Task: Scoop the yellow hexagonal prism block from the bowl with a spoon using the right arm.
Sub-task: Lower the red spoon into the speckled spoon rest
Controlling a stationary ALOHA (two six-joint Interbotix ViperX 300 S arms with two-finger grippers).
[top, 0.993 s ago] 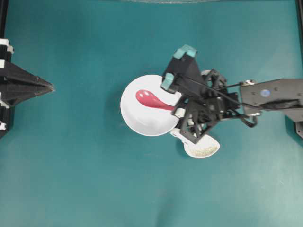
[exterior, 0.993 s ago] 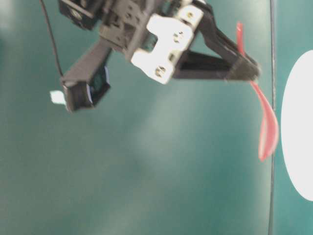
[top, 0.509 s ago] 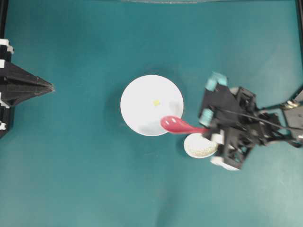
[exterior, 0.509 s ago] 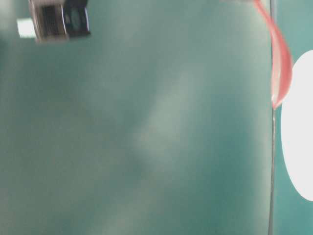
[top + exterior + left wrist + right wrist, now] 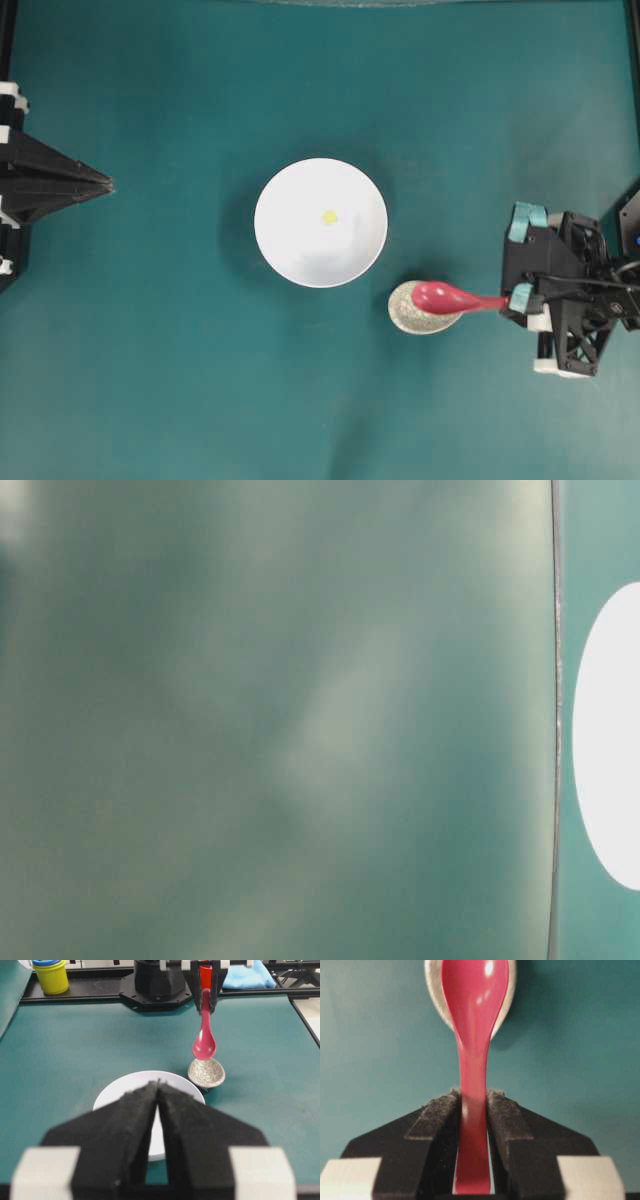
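The yellow hexagonal prism block (image 5: 329,216) lies inside the white bowl (image 5: 298,252), a little right of its centre. My right gripper (image 5: 514,300) is far to the right of the bowl, shut on the handle of the pink-red spoon (image 5: 450,297). The spoon's scoop (image 5: 474,990) hangs over the speckled spoon rest (image 5: 405,312), and I see nothing in it. The wrist view has the handle clamped between both pads (image 5: 439,1110) of the right gripper (image 5: 472,1096). My left gripper (image 5: 105,183) rests shut at the left edge, pointing at the bowl (image 5: 116,1094).
The spoon rest (image 5: 207,1074) stands just right of and below the bowl. A yellow cup (image 5: 50,976) and a blue cloth (image 5: 248,977) lie beyond the table's far edge. The table-level view is a blur with only the bowl's white side (image 5: 610,740).
The right gripper has swung right and down with the spoon, from over the bowl to over the spoon rest. The block now shows uncovered in the bowl. The left arm is still.
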